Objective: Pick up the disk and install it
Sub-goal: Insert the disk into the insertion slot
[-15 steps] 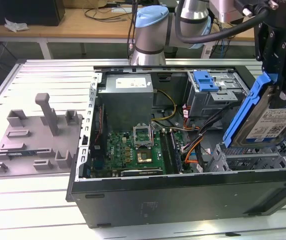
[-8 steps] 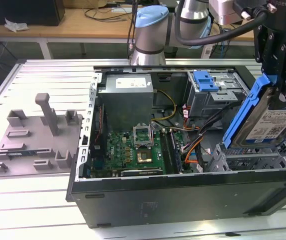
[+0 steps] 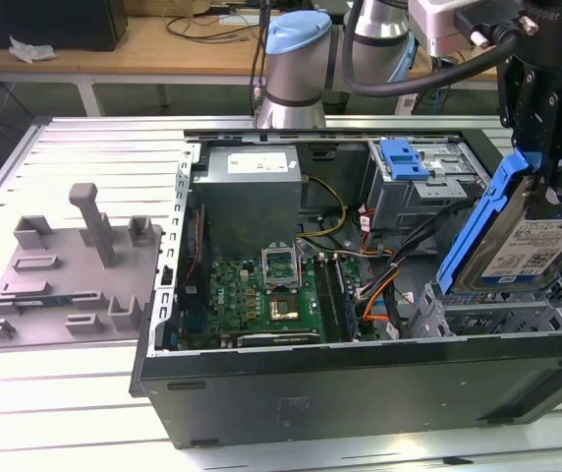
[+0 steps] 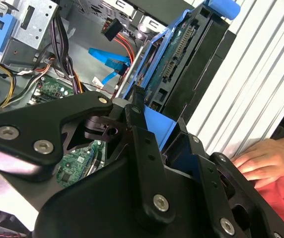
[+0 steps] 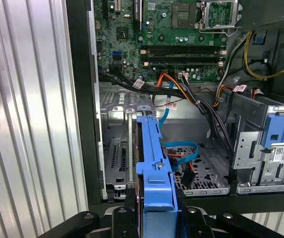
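Observation:
The disk, a silver-grey drive with a white-and-blue label in a blue plastic frame, hangs tilted on edge over the metal drive cage at the exterior view's right of the open computer case. My gripper is shut on its upper end from above. In the first wrist view the disk's blue frame edge runs out from between the fingers of the gripper, above the empty bay floor. In the second wrist view the disk sits clamped in the gripper.
Inside the case lie a green motherboard, a power supply, loose cables and a smaller bright blue bracket on the rear cage. A grey fixture stands at the exterior view's left. A person's hand rests on the ribbed table beside the case.

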Tool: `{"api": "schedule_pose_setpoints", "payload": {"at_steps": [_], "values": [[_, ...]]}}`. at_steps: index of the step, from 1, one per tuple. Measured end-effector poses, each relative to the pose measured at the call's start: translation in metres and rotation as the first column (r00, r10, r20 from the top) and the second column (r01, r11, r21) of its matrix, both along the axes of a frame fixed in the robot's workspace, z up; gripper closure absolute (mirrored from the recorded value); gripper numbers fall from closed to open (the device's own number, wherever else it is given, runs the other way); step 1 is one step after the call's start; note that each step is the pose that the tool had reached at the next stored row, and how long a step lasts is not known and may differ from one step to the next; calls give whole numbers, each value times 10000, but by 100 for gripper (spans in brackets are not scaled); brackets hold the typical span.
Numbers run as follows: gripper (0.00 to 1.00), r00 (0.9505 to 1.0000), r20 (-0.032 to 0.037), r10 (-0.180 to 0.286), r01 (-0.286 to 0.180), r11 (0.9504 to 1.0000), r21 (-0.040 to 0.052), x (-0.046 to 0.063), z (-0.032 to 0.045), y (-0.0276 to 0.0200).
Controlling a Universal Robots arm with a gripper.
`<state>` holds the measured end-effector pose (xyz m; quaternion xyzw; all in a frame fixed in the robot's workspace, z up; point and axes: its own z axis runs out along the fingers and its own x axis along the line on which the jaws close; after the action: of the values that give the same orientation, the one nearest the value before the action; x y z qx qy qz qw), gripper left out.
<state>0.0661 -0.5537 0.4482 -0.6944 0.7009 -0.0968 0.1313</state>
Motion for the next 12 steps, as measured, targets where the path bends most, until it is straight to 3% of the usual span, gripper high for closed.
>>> {"api": "schedule_pose_setpoints", "payload": {"at_steps": [12], "values": [[63,10000,0,-39,39,10000,0,1,-56,-4]]}}
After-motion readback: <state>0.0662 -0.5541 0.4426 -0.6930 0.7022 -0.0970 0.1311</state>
